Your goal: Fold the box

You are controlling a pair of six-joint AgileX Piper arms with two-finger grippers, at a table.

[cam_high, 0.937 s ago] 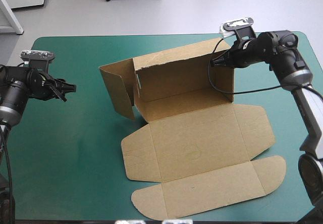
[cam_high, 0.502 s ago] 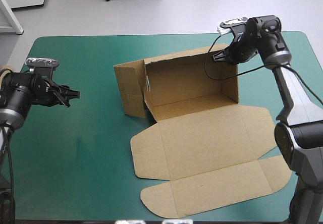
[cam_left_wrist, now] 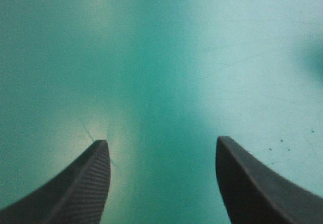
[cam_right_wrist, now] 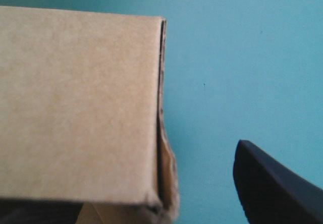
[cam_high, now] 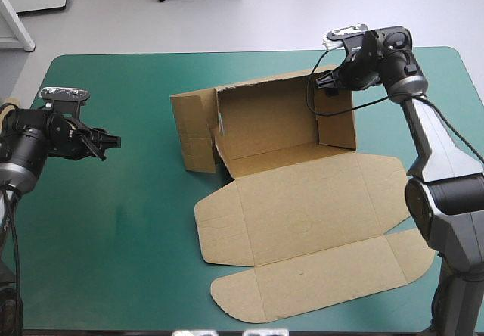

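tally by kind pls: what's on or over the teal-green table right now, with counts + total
brown box: 1
black grippers: 2 (left gripper, right gripper)
total: 3

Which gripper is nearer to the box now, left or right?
Right. The right gripper is at the box, by the far right corner of its raised wall; the left gripper is over the bare teal-green cover, well off the box's left side.
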